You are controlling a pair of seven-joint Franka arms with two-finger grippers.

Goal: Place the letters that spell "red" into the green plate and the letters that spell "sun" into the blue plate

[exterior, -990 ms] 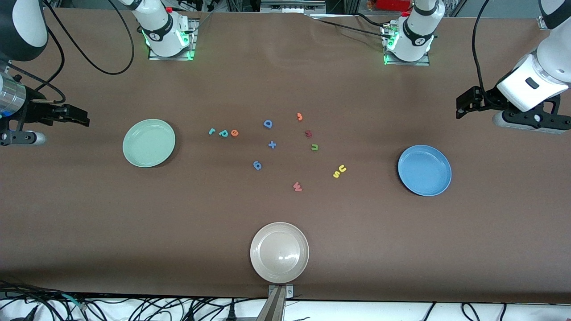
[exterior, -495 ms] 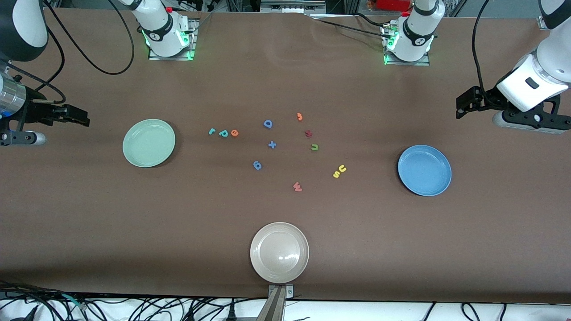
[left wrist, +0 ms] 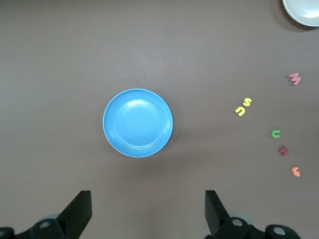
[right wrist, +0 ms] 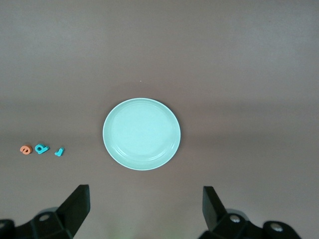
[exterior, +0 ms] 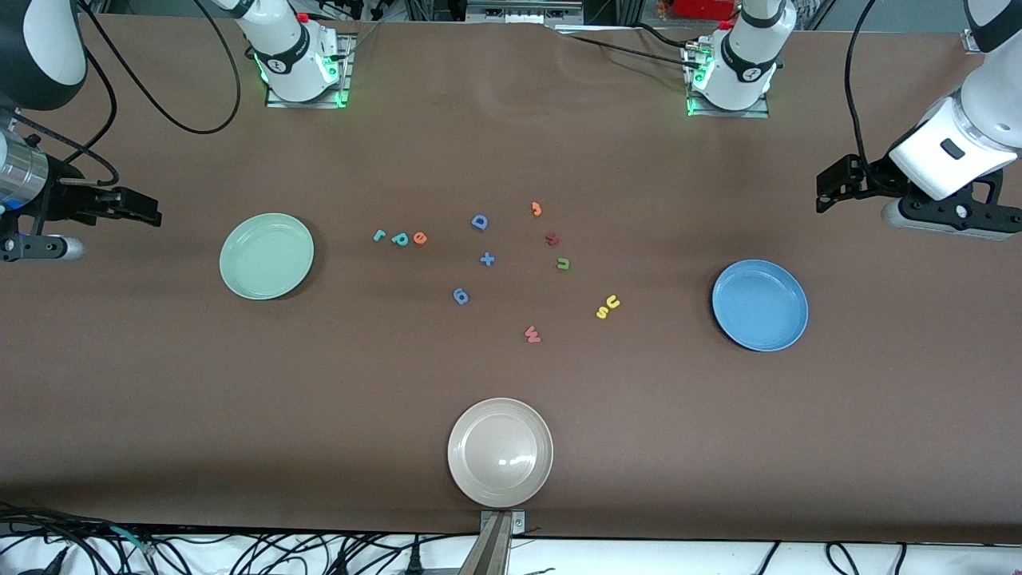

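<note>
Meanwhile, foam "red" letters (exterior: 399,238) lie at three o'clock of the glossy round green plate (exterior: 267,256); "sun" letters (exterior: 608,306) at nine o'clock of the blue plate (exterior: 759,305). Left gripper (exterior: 824,188) and right gripper (exterior: 148,209) wait wide, empty, arms cropped.

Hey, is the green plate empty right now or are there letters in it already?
Empty. The green plate shows a bare glossy surface in both the front and right wrist views; the teal and orange letters lie on the table beside it.

The round beige glossy plate (left wrist: 305,11) is cut off by the left wrist view's edge, well apart from the left gripper (left wrist: 147,214).
</note>
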